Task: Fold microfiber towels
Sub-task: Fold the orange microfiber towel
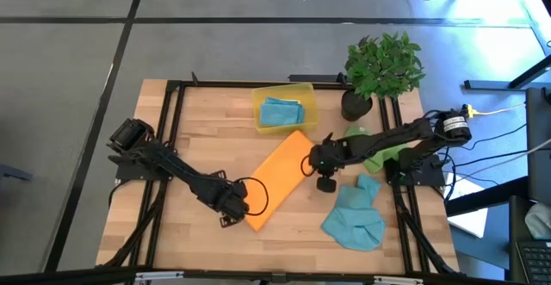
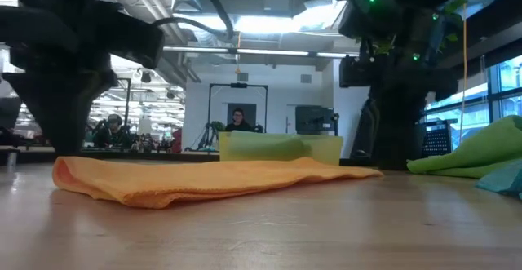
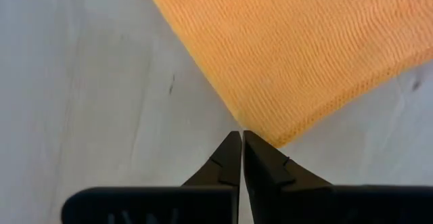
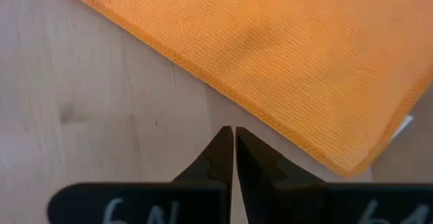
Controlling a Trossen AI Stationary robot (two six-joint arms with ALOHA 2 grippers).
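An orange towel [image 1: 277, 180] lies folded into a long strip, slanting across the middle of the table, flat on the wood [image 2: 204, 180]. My left gripper [image 1: 241, 209] hangs shut, pointing down, just off the strip's near-left corner [image 3: 274, 137]. My right gripper [image 1: 310, 160] is also shut and stands just off the long edge [image 4: 223, 95] near the strip's far-right end. Neither has anything between its fingers [image 3: 240, 137] [image 4: 233, 130]. A teal towel [image 1: 357, 216] lies crumpled at the near right. A green towel [image 1: 379, 151] lies under the right arm.
A translucent yellow bin [image 1: 303, 91] stands at the far middle with a folded teal towel [image 1: 281, 113] in it. A potted plant [image 1: 383, 65] stands at the far right corner. Bare wood lies at the table's left and near middle.
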